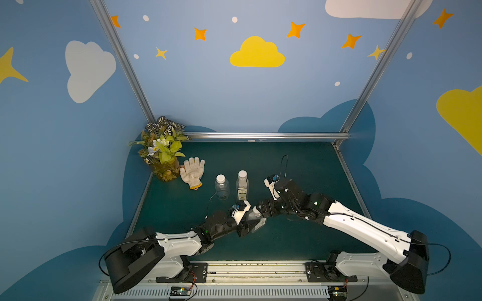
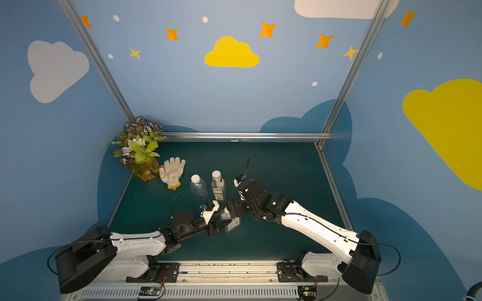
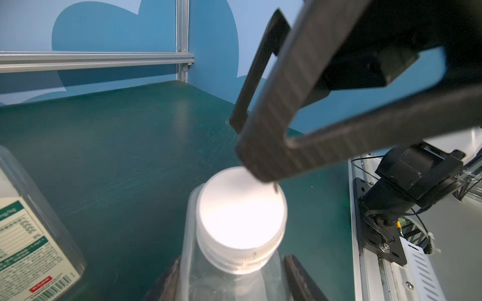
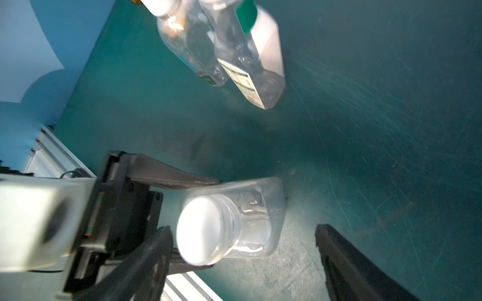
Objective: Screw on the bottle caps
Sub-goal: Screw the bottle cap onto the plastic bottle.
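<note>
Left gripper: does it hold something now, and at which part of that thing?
The left gripper holds the wide clear bottle by its body, its jaws on either side below the white cap. The right gripper is open and holds nothing.

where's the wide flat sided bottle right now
The wide bottle is near the middle of the table in both top views, clamped in the left gripper, just on the robot's side of the slim labelled bottle.

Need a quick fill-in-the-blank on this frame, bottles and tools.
1. The left tool grips the flat-sided bottle, topped by a white ___.
2. The right tool has its jaws ___.
3. Ungripped bottles number ___: the round bottle, the slim bottle.
4. The glove lies beside the ___.
Missing: cap; open; two; plant.
</note>
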### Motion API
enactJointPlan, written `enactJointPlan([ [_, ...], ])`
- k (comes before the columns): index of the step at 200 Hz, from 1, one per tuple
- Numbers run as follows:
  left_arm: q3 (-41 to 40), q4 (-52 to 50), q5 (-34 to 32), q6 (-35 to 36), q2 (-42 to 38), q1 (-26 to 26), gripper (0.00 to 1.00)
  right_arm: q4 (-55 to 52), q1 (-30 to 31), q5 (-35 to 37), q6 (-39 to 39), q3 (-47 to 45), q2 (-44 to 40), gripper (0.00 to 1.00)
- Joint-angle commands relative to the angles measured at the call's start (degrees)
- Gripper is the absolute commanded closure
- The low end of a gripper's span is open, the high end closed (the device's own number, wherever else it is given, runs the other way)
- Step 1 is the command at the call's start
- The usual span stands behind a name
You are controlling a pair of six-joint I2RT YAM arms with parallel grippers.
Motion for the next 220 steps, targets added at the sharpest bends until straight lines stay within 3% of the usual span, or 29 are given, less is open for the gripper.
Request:
enactJointPlan([
  [1,0.1,-3.2,0.2,0.0,0.1,-0.2,0.90,-6.1,-0.5,-1.6,2.0,-0.6,2.6,0.09],
  [51,0.0,-3.3,0.1,-0.1,-0.2,-0.1,0.90,-8.0,-2.8,-4.6,0.8,-0.7,3.8,0.10],
  [108,-0.1,-3.6,0.0,0.2,-0.3,0.0,0.90,-5.8,-3.7,-7.9,4.1,2.8,-1.0,0.09],
  [150,0.0,-3.3,0.1,0.2,-0.1,-0.1,0.90,-1.6,-4.0,-8.4,5.5,-1.9,-3.8,0.09],
  [201,-0.1,-3.2,0.2,0.1,0.1,-0.2,0.90,-4.7,-6.6,-11.5,8.5,-5.0,0.7,0.09],
  [220,-0.1,-3.2,0.0,0.0,0.0,0.0,0.90,-8.0,-8.5,-16.0,4.1,-3.1,2.8,0.09],
])
